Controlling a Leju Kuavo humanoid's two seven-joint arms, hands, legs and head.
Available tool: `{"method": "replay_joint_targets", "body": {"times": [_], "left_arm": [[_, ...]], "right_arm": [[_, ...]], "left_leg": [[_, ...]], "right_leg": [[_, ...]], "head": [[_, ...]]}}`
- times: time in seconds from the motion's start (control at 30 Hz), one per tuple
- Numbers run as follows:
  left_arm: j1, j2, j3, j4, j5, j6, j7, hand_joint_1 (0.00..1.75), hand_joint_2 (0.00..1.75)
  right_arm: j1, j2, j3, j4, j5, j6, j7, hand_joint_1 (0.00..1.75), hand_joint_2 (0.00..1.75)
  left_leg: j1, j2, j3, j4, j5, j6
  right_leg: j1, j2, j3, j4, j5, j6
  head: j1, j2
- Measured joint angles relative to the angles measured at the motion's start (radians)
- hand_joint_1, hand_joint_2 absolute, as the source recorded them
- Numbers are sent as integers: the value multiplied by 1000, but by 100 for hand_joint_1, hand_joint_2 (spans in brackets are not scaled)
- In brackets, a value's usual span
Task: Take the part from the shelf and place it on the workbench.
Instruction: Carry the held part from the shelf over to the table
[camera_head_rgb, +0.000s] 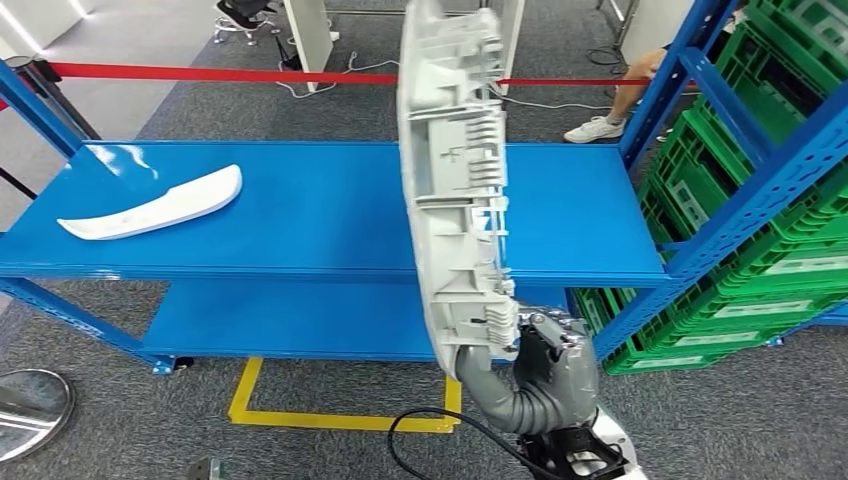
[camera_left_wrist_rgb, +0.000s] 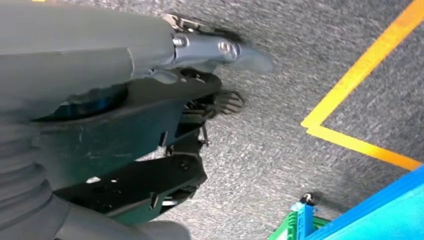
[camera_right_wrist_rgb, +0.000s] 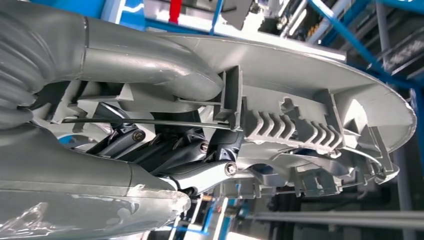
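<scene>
A long grey ribbed plastic part (camera_head_rgb: 452, 180) stands nearly upright in front of me, its hollow ribbed side facing me. My right hand (camera_head_rgb: 540, 372) grips its lower end, low in the head view right of centre. Close up, the thumb and dark fingers of my right hand (camera_right_wrist_rgb: 165, 145) clamp the ribbed inner side of the part (camera_right_wrist_rgb: 310, 120). Behind it lies the blue shelf (camera_head_rgb: 330, 215), with a second white curved part (camera_head_rgb: 160, 207) resting on its left side. My left hand (camera_left_wrist_rgb: 150, 115) hangs over the grey carpet, fingers slightly curled, holding nothing.
A blue rack (camera_head_rgb: 745, 150) stacked with green crates (camera_head_rgb: 790, 260) stands at the right. A red barrier tape (camera_head_rgb: 200, 73) runs behind the shelf, and a person's leg and white shoe (camera_head_rgb: 598, 128) show beyond it. Yellow floor tape (camera_head_rgb: 300, 415) marks the carpet below the shelf.
</scene>
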Motion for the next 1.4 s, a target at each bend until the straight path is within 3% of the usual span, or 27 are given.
{"method": "replay_joint_targets", "body": {"times": [0.07,0.17,0.2,0.23,0.27,0.3,0.37,0.43,0.53,0.57,0.63,0.7,0.73,0.77,0.8,0.87,0.93,0.97,1.03,1.07,1.1,1.2,1.23,1.27,1.3,1.33,1.4], "left_arm": [[2,-1,0,0,0,0,0,0,175],[2,-2,0,0,-2,0,-1,0,175],[2,-2,0,0,-2,0,-1,0,175],[2,-2,0,0,-3,0,-1,0,175],[2,-2,0,0,-4,0,-1,0,175],[2,-2,0,0,-5,1,-1,0,175],[2,-3,0,0,-7,1,-1,0,175],[2,-3,-1,0,-7,1,-2,0,175],[2,-4,-1,0,-8,2,-2,0,175],[2,-4,-1,0,-9,2,-2,0,175],[2,-4,-1,0,-9,2,-4,0,175],[2,-3,-1,0,-9,1,-5,0,175],[2,-3,-1,0,-9,1,-5,0,175],[2,-3,-1,0,-9,1,-5,0,175],[2,-2,-1,0,-9,1,-5,0,175],[0,-3,-1,0,-9,1,-5,0,175],[-4,-4,-1,0,-9,1,-5,0,175],[-6,-4,-1,0,-9,1,-5,0,175],[-4,-5,-1,0,-9,1,-5,0,175],[-2,-5,-1,0,-9,1,-5,0,175],[-1,-5,-1,0,-9,1,-5,0,175],[-1,-5,-1,0,-9,1,-5,0,175],[-1,-5,-1,0,-9,1,-5,0,175],[-1,-5,-1,0,-9,1,-5,0,175],[-1,-5,-1,0,-9,1,-5,0,175],[-1,-5,-1,0,-9,1,-5,0,175],[-1,-5,-1,0,-10,1,-5,0,175]], "right_arm": [[1,0,0,0,0,1,0,175,175],[2,0,0,1,1,1,0,175,175],[2,0,0,1,0,1,0,175,175],[2,0,0,1,0,1,0,175,175],[2,0,0,2,0,1,0,175,175],[2,0,0,2,0,0,0,175,175],[1,0,0,2,1,0,0,175,175],[1,0,0,1,2,-1,0,175,175],[0,0,0,2,3,-2,0,175,175],[0,0,0,2,3,-2,0,175,175],[-1,0,0,2,4,-3,0,175,175],[0,0,0,2,5,-3,0,175,175],[0,0,0,2,6,-4,0,175,175],[1,0,0,2,7,-4,0,175,175],[1,0,0,2,8,-5,0,175,175],[1,0,0,1,9,-5,0,175,175],[1,0,1,1,10,-5,0,175,175],[1,0,1,1,10,-5,0,175,175],[2,0,1,1,12,-5,-1,175,175],[3,0,1,1,12,-5,-1,175,175],[4,0,1,1,12,-5,-1,175,175],[5,0,2,1,14,-5,-1,175,175],[5,0,2,1,15,-5,-1,175,175],[5,0,2,1,16,-5,-1,175,175],[5,0,2,1,17,-5,-1,175,175],[5,0,2,1,17,-5,-1,175,175],[4,0,2,1,19,-6,-1,175,175]], "left_leg": [[2,3,-10,-5,16,14],[4,6,-33,-7,38,25],[4,7,-42,-6,45,26],[3,8,-51,-6,52,25],[3,8,-60,-5,59,24],[4,8,-68,-5,66,22],[3,8,-79,-3,77,13],[2,7,-84,-2,89,2],[4,7,-90,-4,102,-17],[5,7,-97,5,88,-22],[6,7,-128,81,11,-31],[6,7,-165,211,-73,-37],[6,7,-172,257,-88,-38],[6,7,-163,271,-81,-38],[6,7,-138,251,-59,-36],[5,7,-42,127,-18,-30],[3,6,37,5,-16,-19],[0,5,51,-25,-21,-13],[-2,6,42,-35,-10,2],[-2,8,36,-36,-1,10],[-1,9,29,-38,9,18],[1,11,-4,-38,39,27],[0,11,-17,-37,49,26],[0,12,-30,-36,58,25],[0,12,-43,-34,68,23],[1,12,-55,-32,76,20],[0,11,-73,-27,91,11]], "right_leg": [[-3,0,-12,16,-22,10],[-4,0,-60,175,-147,22],[-4,0,-72,233,-178,24],[-4,0,-71,265,-190,25],[-4,-1,-51,258,-183,26],[-5,-1,-11,211,-162,25],[-4,-1,92,65,-129,21],[0,2,141,-14,-121,11],[3,2,125,-18,-105,-12],[1,1,118,-20,-97,-21],[-2,-1,99,-22,-77,-34],[-1,-1,73,-21,-58,-38],[-1,-1,60,-21,-48,-37],[0,-1,47,-21,-38,-36],[0,-1,35,-20,-29,-35],[1,0,15,-20,-11,-29],[4,0,3,-19,7,-19],[4,-1,-1,-22,16,-13],[0,-1,-5,-27,31,-1],[-1,-1,-11,-21,20,5],[-3,-1,-21,3,-10,11],[-4,-2,-70,179,-146,23],[-4,-2,-77,232,-167,25],[-4,-2,-69,256,-166,25],[-4,-2,-42,243,-147,25],[-5,-2,3,194,-121,25],[-4,-1,109,49,-107,20]], "head": [[1,0],[6,0],[6,0],[6,0],[7,0],[7,0],[7,0],[7,0],[7,0],[6,0],[2,0],[-1,0],[-1,0],[-1,0],[-1,0],[-1,0],[-1,0],[0,0],[-1,0],[0,0],[2,0],[4,0],[4,0],[4,0],[4,0],[4,0],[5,0]]}}
